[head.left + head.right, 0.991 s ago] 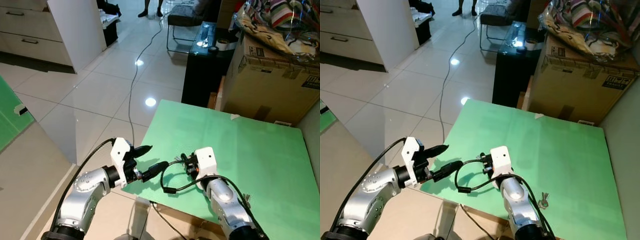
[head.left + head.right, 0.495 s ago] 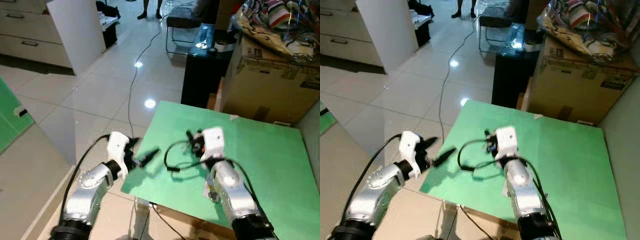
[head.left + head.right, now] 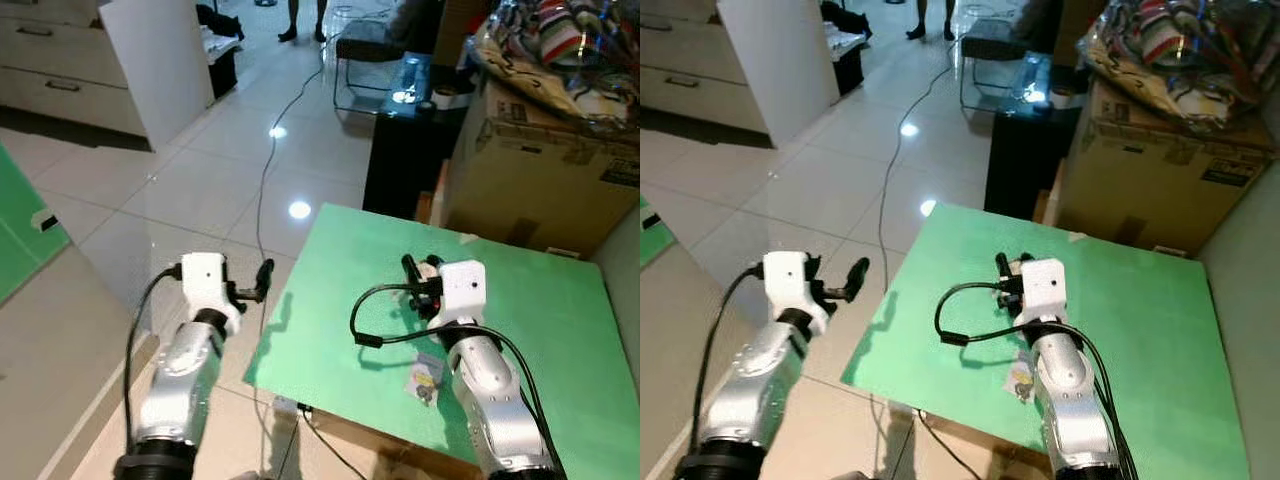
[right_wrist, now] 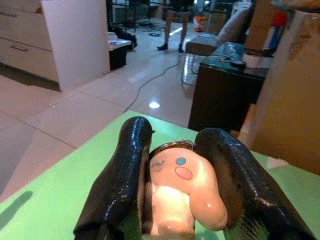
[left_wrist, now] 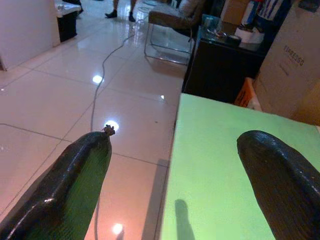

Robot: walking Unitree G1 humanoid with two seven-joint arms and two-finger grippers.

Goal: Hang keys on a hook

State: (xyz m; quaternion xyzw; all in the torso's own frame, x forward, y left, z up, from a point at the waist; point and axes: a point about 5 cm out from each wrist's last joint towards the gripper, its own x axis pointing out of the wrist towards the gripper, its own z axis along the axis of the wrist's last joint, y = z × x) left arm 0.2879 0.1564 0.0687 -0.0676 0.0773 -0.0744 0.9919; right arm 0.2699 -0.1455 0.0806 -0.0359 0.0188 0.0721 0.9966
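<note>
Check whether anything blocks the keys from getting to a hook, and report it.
No hook can be seen, so the path cannot be judged. The right gripper is shut on the keychain charm above the green table, with a small packet lying below the arm. A cardboard box and black cabinet stand beyond the table.

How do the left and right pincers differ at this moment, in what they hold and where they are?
The right pincer is shut on a pale keychain toy with a metal ring; the left pincer is open with nothing between its fingers. The right pincer is raised above the green table, with a small packet lying below its arm; the left pincer is off the table's edge, above the tiled floor. Both have two long black fingers.
</note>
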